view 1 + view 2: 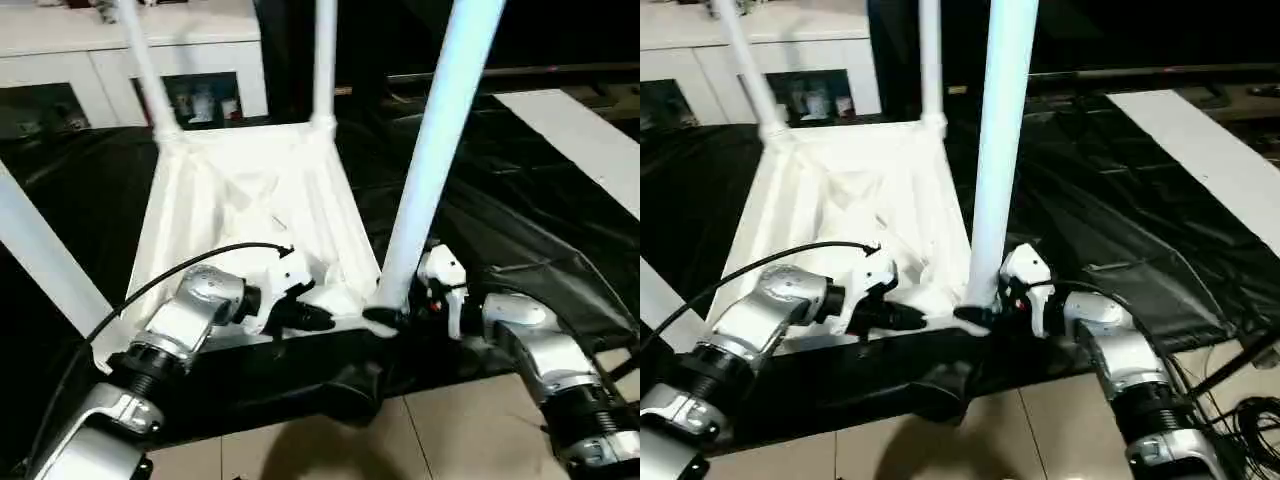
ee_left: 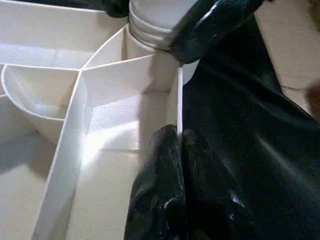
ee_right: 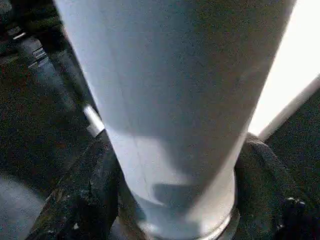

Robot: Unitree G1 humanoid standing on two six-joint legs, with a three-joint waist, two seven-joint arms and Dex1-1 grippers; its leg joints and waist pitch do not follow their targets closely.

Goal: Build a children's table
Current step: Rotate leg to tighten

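The children's table lies upside down on a black sheet, its white ribbed tabletop [image 1: 250, 200] facing up. Two legs stand in the far corners [image 1: 148, 70] [image 1: 325, 60], and another leg [image 1: 45, 260] rises at the near left. The near right leg [image 1: 430, 170] stands in its corner socket. My right gripper [image 1: 395, 318] has a black finger on each side of that leg's base [image 3: 170, 125] and presses against it. My left gripper [image 1: 310, 318] is shut on the tabletop's thin near rim [image 2: 178, 95], just beside that socket.
A white cabinet [image 1: 120, 60] with glass doors stands behind at the left. The black sheet [image 1: 520, 220] spreads to the right, with a white board [image 1: 590, 140] lying across it. Tiled floor [image 1: 400, 440] runs along the near edge, with cables [image 1: 1250, 430] at the near right.
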